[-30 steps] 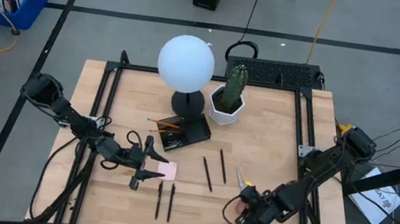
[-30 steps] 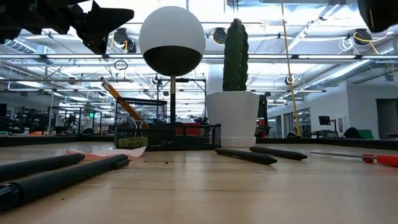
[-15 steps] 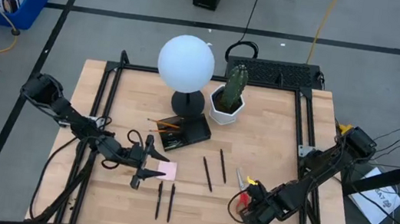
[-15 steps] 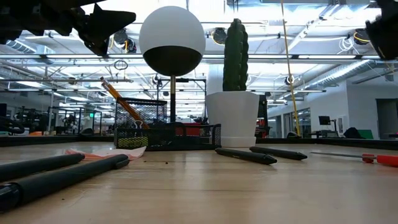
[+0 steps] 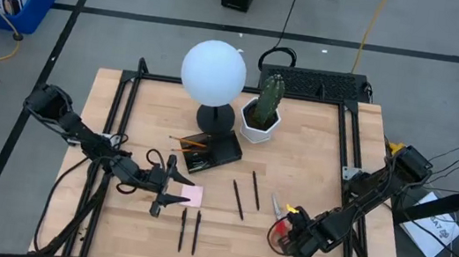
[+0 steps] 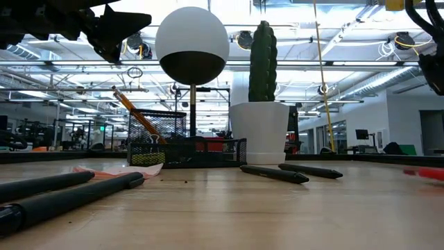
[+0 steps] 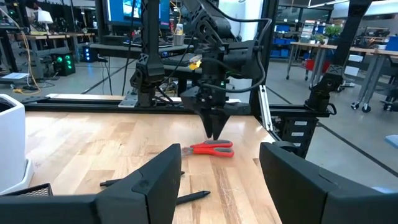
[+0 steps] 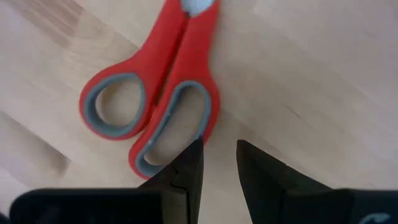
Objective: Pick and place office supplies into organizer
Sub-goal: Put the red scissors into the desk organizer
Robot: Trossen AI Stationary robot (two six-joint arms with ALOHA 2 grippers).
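Scissors (image 8: 158,102): flat on the counter (image 5: 313,171), well apart from the organizer (image 5: 213,151) on its right-arm side — blades toward the organizer end, red handle loops toward the counter's front edge.
Right hand (image 8: 217,165): directly over the loops, fingers narrowly parted, holding nothing — likely lined up to pinch a loop rim.
Left hand (image 5: 160,197): poised above the pink pad (image 5: 189,195), just in front of the organizer, fingers spread wide, empty — apparently waiting.
Long axis: runs roughly front-to-back, slightly angled.
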